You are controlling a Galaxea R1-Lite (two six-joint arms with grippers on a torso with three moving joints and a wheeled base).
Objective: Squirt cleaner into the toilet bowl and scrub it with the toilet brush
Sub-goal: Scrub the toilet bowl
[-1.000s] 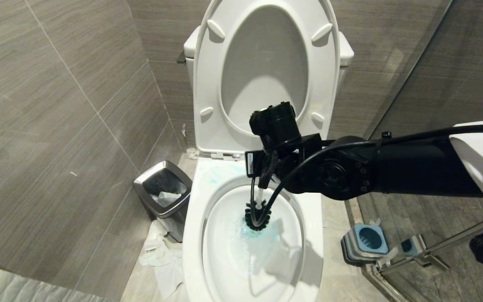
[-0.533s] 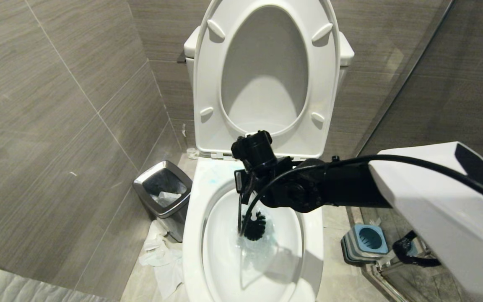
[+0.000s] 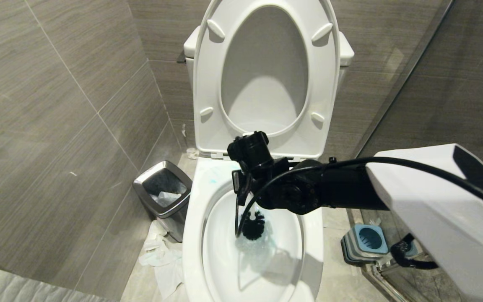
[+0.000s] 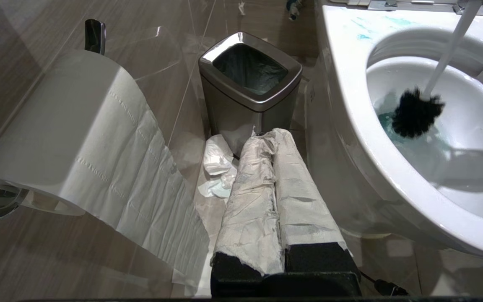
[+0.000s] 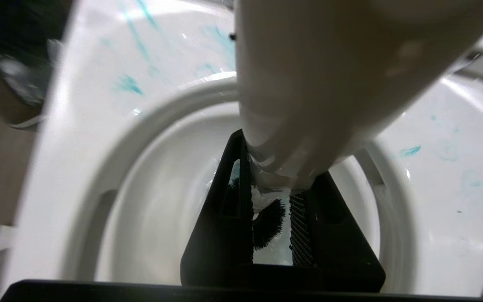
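The right gripper (image 3: pixel 243 191) hangs over the toilet bowl (image 3: pixel 191 235), its fingers pinching the toilet brush (image 3: pixel 253 225) handle. The brush points down, its dark head probably touching the blue cleaner (image 4: pixel 388 126). The left gripper (image 4: pixel 281 201), fingers pressed together, sits farther away.

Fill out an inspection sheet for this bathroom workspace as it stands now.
Surface: toilet bowl with seat and lid raised; blue cleaner smeared on the rim, tinted water in the basin.
Job's things: toilet brush head down in the basin; brush holder on the floor to the bowl's right.
Clutter: crumpled tissue on the floor beside the bin.
Grippers: right gripper shut on the brush handle over the bowl; left gripper shut, parked low beside the bowl, fingers wrapped in paper.
Cables: black cable along the right arm.
Surroundings: grey tiled walls, toilet paper roll.
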